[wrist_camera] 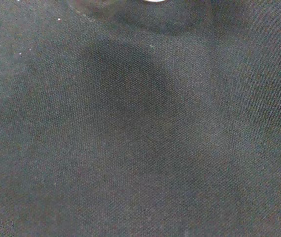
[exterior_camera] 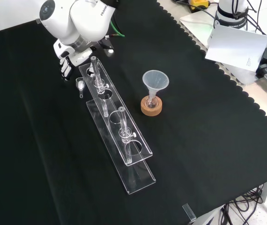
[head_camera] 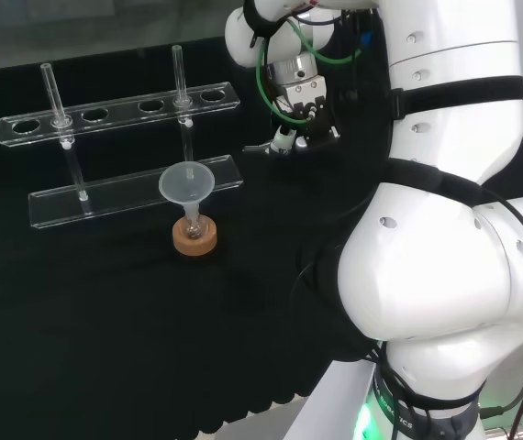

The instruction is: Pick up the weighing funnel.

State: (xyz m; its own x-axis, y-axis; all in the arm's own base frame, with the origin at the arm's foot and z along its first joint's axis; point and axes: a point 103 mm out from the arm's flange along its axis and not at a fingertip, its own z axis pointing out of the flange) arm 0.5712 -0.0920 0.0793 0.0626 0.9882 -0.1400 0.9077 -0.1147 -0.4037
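One weighing funnel (exterior_camera: 80, 85) seemingly lies beside the robot hand (exterior_camera: 66, 65), its state unclear; two tubes (exterior_camera: 94, 70), one funnel (exterior_camera: 155, 80)

Small dark lettering on the arm's white link (exterior_camera: 90, 18), faint print on white sheet (exterior_camera: 236, 44), neither legible.

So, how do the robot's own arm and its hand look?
The glossy white robot arm has rounded links, black bands around them and a round grey cap. Thin green cables loop beside the wrist. The hand is black and white.
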